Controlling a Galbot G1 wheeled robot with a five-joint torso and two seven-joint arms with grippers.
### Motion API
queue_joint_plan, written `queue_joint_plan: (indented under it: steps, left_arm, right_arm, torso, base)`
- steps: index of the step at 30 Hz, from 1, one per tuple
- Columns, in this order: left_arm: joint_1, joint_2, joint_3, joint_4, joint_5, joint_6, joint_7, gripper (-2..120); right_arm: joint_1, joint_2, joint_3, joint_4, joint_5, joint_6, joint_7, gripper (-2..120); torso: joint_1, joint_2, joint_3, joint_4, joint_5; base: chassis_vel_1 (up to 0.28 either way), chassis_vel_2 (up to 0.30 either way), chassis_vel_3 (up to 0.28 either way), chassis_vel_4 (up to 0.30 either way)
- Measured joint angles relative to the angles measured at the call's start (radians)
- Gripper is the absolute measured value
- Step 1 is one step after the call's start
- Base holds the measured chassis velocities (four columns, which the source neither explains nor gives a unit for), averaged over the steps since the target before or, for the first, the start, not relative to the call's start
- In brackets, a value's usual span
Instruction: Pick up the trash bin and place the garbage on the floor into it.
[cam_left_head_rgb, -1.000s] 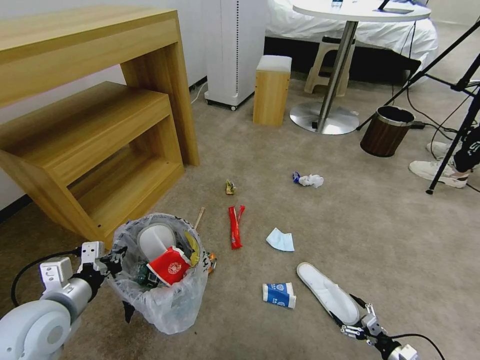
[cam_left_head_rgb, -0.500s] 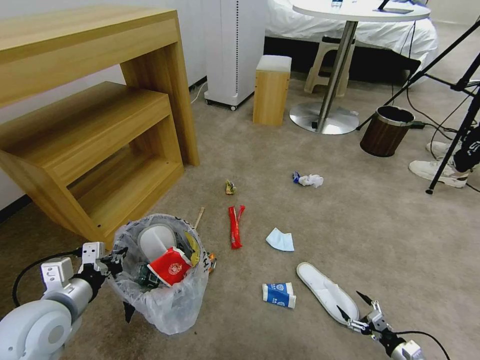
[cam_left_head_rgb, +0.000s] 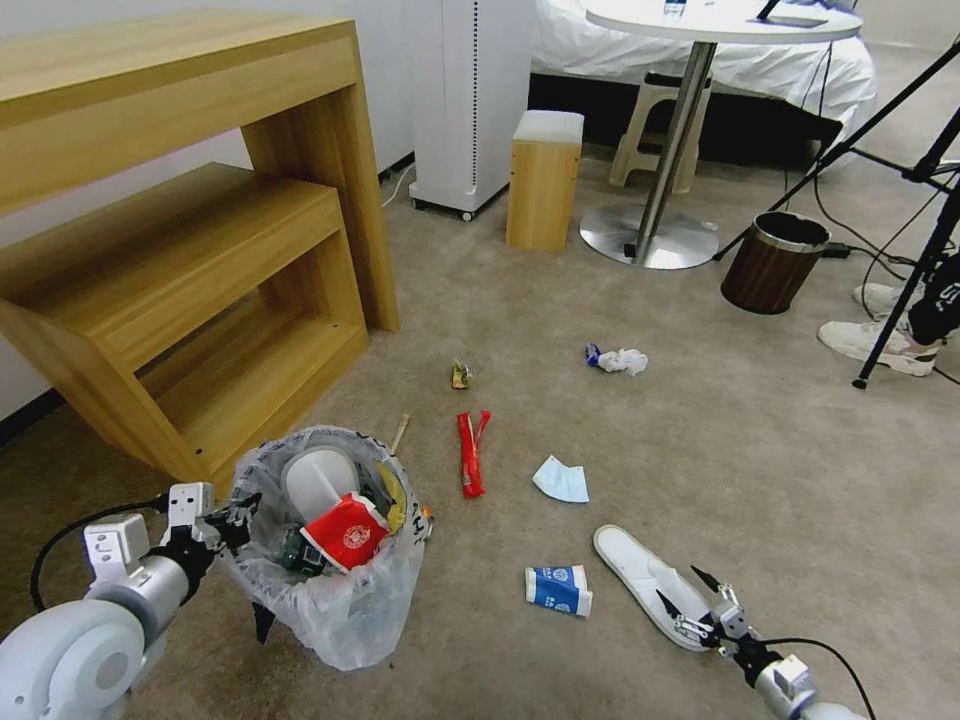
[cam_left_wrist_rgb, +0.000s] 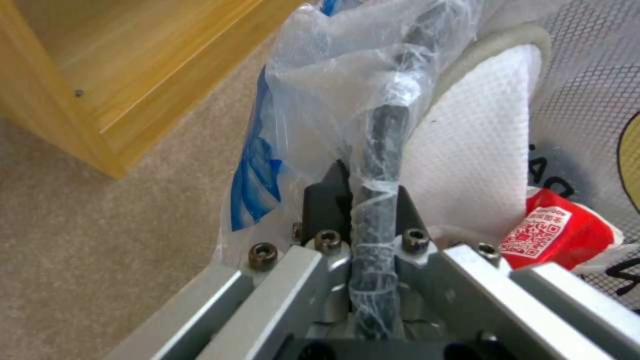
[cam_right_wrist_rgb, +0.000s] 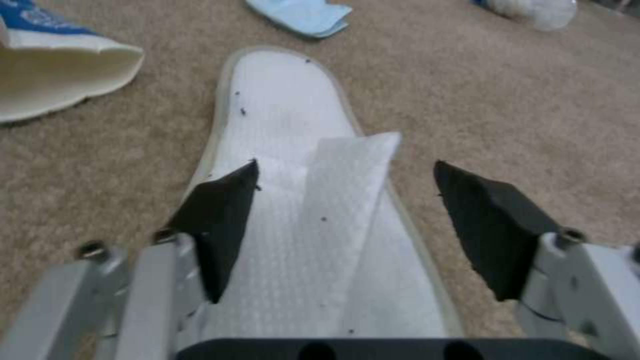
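Head view: your left gripper (cam_left_head_rgb: 232, 520) clamps the trash bin (cam_left_head_rgb: 335, 600) rim; your right gripper (cam_left_head_rgb: 690, 610) hangs spread over one white slipper (cam_left_head_rgb: 645, 580).
Bin holds one slipper, one red cup (cam_left_head_rgb: 345, 535); one carton (cam_left_head_rgb: 558, 588) lies on the floor (cam_left_head_rgb: 700, 440).

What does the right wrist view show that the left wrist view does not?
Right wrist view: the open right end effector straddling the white slipper lying on the floor, with a blue-white carton beside it. Left wrist view: the left end effector shut on the trash bin rim through its bag, a red paper cup inside. Both show beige carpet.
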Motion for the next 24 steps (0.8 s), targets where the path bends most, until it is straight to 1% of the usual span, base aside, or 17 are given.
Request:
queue_joint_plan:
  steps: [1,2,3,9,12,13,15,17,19,20,22,23,24]
  left_arm:
    - [-0.002,0.000,0.003,-0.005,-0.005,0.002,0.000,1]
    - [-0.002,0.000,0.003,-0.005,-0.005,0.002,0.000,1]
    - [-0.004,0.000,0.005,-0.007,-0.008,0.003,-0.001,1]
    - [-0.009,0.003,0.005,-0.008,-0.020,0.006,-0.002,1]
    - [-0.012,0.005,0.005,-0.008,-0.022,0.006,-0.002,1]
    - [-0.012,0.005,0.005,-0.008,-0.022,0.006,-0.002,1]
    - [-0.013,0.006,0.005,-0.008,-0.023,0.006,-0.003,1]
    - [-0.013,0.006,0.005,-0.008,-0.024,0.006,-0.003,1]
    - [-0.013,0.008,0.003,-0.008,-0.026,0.006,-0.004,1]
    - [-0.013,0.008,0.003,-0.008,-0.026,0.006,-0.004,1]
    - [-0.013,0.009,0.002,-0.008,-0.027,0.006,-0.004,1]
    - [-0.013,0.009,0.002,-0.008,-0.027,0.006,-0.004,1]
    - [-0.013,0.009,0.002,-0.008,-0.027,0.006,-0.004,1]
  right_arm:
    - [0.003,0.004,0.000,-0.004,-0.010,0.000,0.003,65]
    - [0.003,0.004,0.000,-0.004,-0.010,0.000,0.003,65]
    - [0.004,0.007,0.000,-0.006,-0.014,0.000,0.005,61]
    - [0.004,0.010,0.002,-0.010,-0.031,0.000,0.007,57]
    - [0.007,0.015,0.006,-0.015,-0.049,0.000,0.013,52]
    - [0.007,0.015,0.006,-0.015,-0.049,0.000,0.013,52]
    - [0.010,0.020,0.007,-0.017,-0.067,0.000,0.021,46]
    - [0.012,0.024,0.007,-0.019,-0.073,0.000,0.023,45]
    - [0.012,0.030,0.008,-0.021,-0.080,0.000,0.024,37]
    - [0.012,0.030,0.008,-0.021,-0.080,0.000,0.024,37]
    - [0.016,0.038,0.008,-0.023,-0.086,0.000,0.027,27]
    - [0.018,0.041,0.008,-0.024,-0.089,0.000,0.028,24]
    - [0.018,0.041,0.008,-0.024,-0.089,0.000,0.028,24]
  torso:
    - [0.000,0.000,0.000,0.0000,0.0000]
    - [0.000,0.000,0.000,0.0000,0.0000]
    - [0.000,0.000,0.000,0.0001,0.0000]
    - [0.000,0.000,0.000,0.0000,0.0000]
    - [0.000,0.000,0.000,0.0000,-0.0001]
    - [0.000,0.000,0.000,0.0000,-0.0001]
    - [0.000,0.000,0.000,0.0000,0.0000]
    - [0.000,0.000,0.000,0.0001,0.0000]
    - [0.000,0.000,0.000,0.0000,0.0001]
    - [0.000,0.000,0.000,0.0000,0.0001]
    - [0.000,0.000,0.000,0.0000,-0.0001]
    - [0.000,0.000,0.000,0.0001,0.0000]
    - [0.000,0.000,0.000,0.0001,0.0000]
  base:
    - [0.000,0.000,0.000,0.000]
    - [0.000,0.000,0.000,0.000]
    - [0.000,0.000,0.000,0.000]
    - [0.000,0.000,0.000,0.000]
    - [0.000,0.000,0.000,0.000]
    - [0.000,0.000,0.000,0.000]
    - [0.000,0.000,0.000,0.000]
    - [0.000,0.000,0.000,0.000]
    - [0.000,0.000,0.000,0.000]
    - [0.000,0.000,0.000,0.000]
    - [0.000,0.000,0.000,0.000]
    - [0.000,0.000,0.000,0.000]
    - [0.000,0.000,0.000,0.000]
